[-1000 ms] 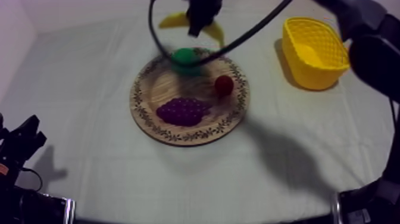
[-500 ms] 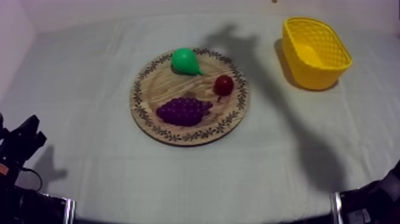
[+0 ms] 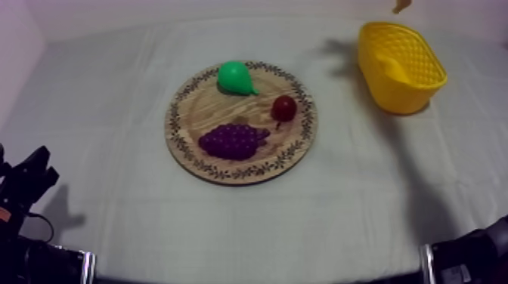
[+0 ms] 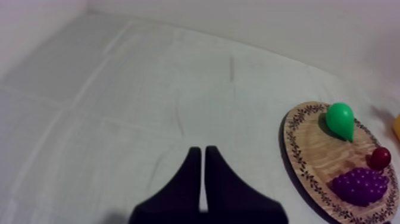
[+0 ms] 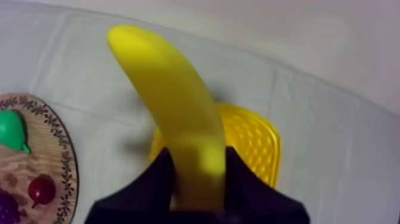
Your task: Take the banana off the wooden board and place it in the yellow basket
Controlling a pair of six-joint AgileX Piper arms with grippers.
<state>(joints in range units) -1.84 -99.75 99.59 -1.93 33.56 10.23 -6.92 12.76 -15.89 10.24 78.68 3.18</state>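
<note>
Right pincer (image 5: 198, 159) pinching banana (image 5: 172, 107); it has moved from wooden board's (image 3: 174, 125) 12 o'clock to above yellow basket (image 5: 253, 140), near its 12 o'clock rim. Lift done; release judged next. Left pincer (image 4: 203, 156) pressed together, idle over worktop (image 4: 119, 89)

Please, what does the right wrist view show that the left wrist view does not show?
The right wrist view adds the right tool shut on the banana, with the yellow basket behind it. The left wrist view adds the left tool, its fingers together as a narrow wedge over bare cloth. A yellow sliver past the board there may be the basket; I cannot tell. Both share the wooden board with the pear, the small red fruit and the grapes.
</note>
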